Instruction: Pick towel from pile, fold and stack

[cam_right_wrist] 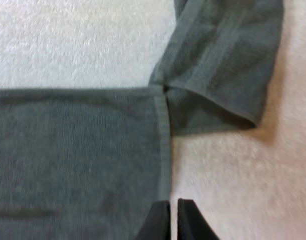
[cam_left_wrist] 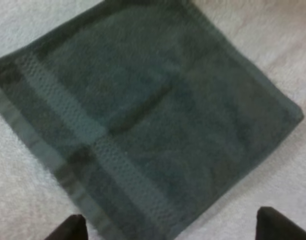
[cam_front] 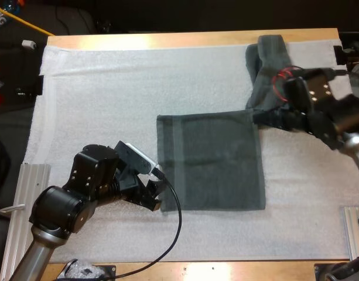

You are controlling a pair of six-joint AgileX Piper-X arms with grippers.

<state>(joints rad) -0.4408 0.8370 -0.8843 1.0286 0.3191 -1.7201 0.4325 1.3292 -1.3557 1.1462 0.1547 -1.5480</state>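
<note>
flat towel: dark grey-green terry towel [cam_front: 211, 161], spread square at the middle of the white terry mat [cam_front: 97, 93]. One woven band runs along its left edge.
second towel: a long rumpled dark grey-green towel [cam_front: 265, 64] lies at the mat's far right. Its lower end meets the flat towel's far right corner.
left gripper [cam_front: 157, 196]: just beside the flat towel's near left corner, fingers [cam_left_wrist: 73, 229] spread wide apart with nothing between them.
right gripper [cam_front: 259, 119]: above the flat towel's far right corner, fingers [cam_right_wrist: 190, 222] drawn together to a sliver. They hover well above the towel's right hem, and I see no cloth pinched.
handling: my read is that it's soft, light and limp. It won't hold shape, will drape from any grip and drags on the terry mat.
grip: pinch corners or the hem, one gripper per corner, so the edge lifts straight and the fold lands square. Watch the far right corner, as a pinch there could catch the second towel too.
high view: gives the overall layout, with both arms at opposite corners and the wooden table [cam_front: 167, 40] edge beyond.
left wrist view: shows a faint crease across the towel's middle and the band's weave.
right wrist view: shows how the two towels meet corner to corner, and the folded-under lip of the second one.
</note>
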